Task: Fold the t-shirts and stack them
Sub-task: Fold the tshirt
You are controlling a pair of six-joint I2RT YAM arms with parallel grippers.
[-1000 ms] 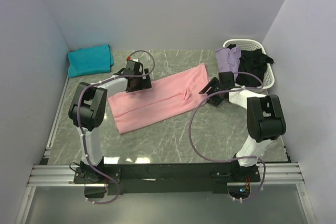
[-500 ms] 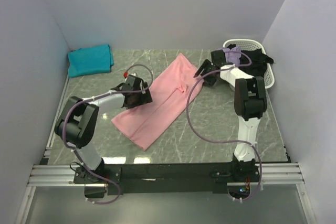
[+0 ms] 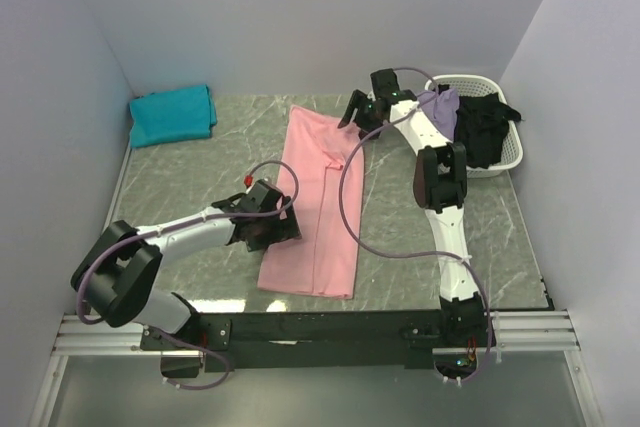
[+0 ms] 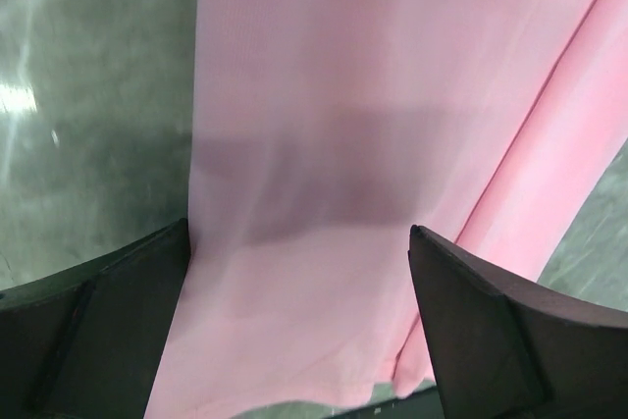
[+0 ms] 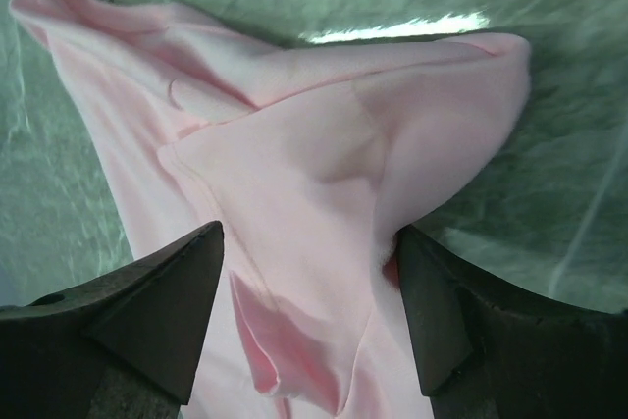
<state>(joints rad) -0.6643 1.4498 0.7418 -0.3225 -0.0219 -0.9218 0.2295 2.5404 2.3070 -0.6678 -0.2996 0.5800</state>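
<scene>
Pink t-shirt (image 3: 315,202) is laid lengthwise on the bench (image 3: 190,162). Left end effector (image 4: 299,242) at its near part and right end effector (image 5: 309,252) at its far end show fingers apart, cloth between; clamping cannot be told. Uneven pulling could skew the fold.

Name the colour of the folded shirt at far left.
The folded shirt is teal; top external view.

Left arm (image 3: 185,230), right arm (image 3: 452,247): white links, black joints, purple cables, black wedge jaws
</scene>
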